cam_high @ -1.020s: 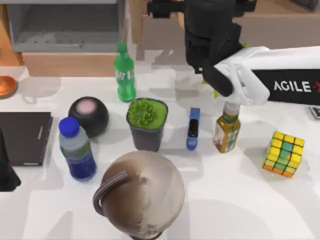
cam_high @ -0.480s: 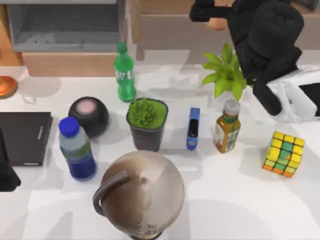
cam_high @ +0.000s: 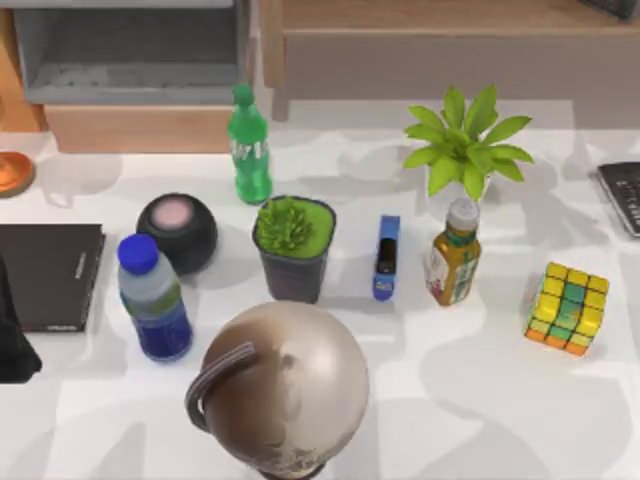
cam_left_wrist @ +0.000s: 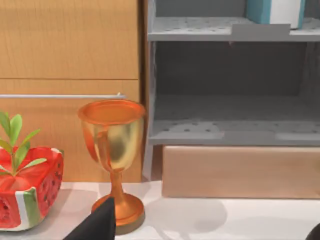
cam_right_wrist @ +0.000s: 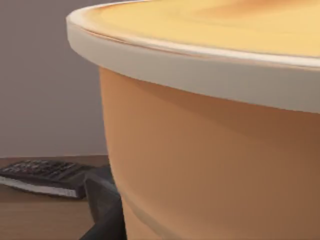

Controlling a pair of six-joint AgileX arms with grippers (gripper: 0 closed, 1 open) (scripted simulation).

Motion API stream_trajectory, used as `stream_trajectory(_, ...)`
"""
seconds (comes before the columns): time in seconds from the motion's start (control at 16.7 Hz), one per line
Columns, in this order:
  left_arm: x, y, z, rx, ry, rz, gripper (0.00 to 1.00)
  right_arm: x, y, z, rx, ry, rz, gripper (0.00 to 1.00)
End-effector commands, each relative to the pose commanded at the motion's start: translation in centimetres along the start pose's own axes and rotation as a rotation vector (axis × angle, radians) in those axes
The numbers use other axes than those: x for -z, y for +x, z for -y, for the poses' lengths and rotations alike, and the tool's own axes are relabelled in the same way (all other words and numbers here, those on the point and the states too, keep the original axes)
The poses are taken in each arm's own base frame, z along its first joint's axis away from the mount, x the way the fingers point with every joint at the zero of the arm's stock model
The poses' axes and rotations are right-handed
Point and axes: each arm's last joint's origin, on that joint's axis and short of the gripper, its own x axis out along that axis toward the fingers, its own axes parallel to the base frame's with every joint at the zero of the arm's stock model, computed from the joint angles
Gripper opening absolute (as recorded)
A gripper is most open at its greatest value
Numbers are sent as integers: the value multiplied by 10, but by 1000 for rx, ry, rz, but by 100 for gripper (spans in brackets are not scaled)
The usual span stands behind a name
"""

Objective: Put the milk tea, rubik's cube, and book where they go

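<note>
A bottle stands upright on the white desk (cam_high: 500, 400), right of centre in the top view, its pale cap up and its yellow-orange label facing forward. Just behind it a leafy green plant (cam_high: 466, 141) spreads its leaves, and just to its left a small blue stapler (cam_high: 386, 257) lies flat. The rubik's cube (cam_high: 568, 307) sits well to the right of the bottle, near the desk's right side, with yellow, green and orange squares on show. The book (cam_left_wrist: 276, 11), teal with white page edges, stands on the upper board of a grey shelf (cam_left_wrist: 235, 132) in the left wrist view.

Left of the stapler is a dark pot of spiky green succulent (cam_high: 293, 245), and behind that stands a green soda bottle (cam_high: 248, 145). A black round speaker (cam_high: 177, 231) with a pinkish top sits to the left of the pot, with a blue-capped water bottle (cam_high: 153, 297) just in front of it. A thin black book (cam_high: 48, 276) lies flat at the desk's left side. A large brownish globe (cam_high: 282, 390) is near the front edge of the desk.

In the left wrist view a golden-orange goblet (cam_left_wrist: 113, 155) stands on the desk beside the shelf, with a watermelon-patterned pot (cam_left_wrist: 27, 192) next to it; a dark part of the left arm juts in there, and whether the left hand is apart or together I cannot tell. The right wrist view faces the milk tea, a tan cup with a cream rim (cam_right_wrist: 215, 130), close up, with a black keyboard (cam_right_wrist: 47, 176) beyond; a dark part of the arm shows low down, and the state of the right hand I cannot tell.
</note>
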Motion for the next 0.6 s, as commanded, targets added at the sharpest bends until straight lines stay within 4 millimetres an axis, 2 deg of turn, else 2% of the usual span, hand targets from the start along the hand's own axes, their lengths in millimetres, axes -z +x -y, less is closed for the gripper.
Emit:
stream_trajectory(0.18, 0, 0, 0, 0, 0, 0, 100, 14, -37, 73, 62, -58, -82, 0)
stream_trajectory(0.3, 0, 0, 0, 0, 0, 0, 100, 22, -58, 106, 87, -72, -141, 0)
stream_trajectory(0.48, 0, 0, 0, 0, 0, 0, 100, 28, -75, 132, 100, -78, -194, 0)
stream_trajectory(0.6, 0, 0, 0, 0, 0, 0, 100, 29, -77, 136, 101, -79, -200, 0)
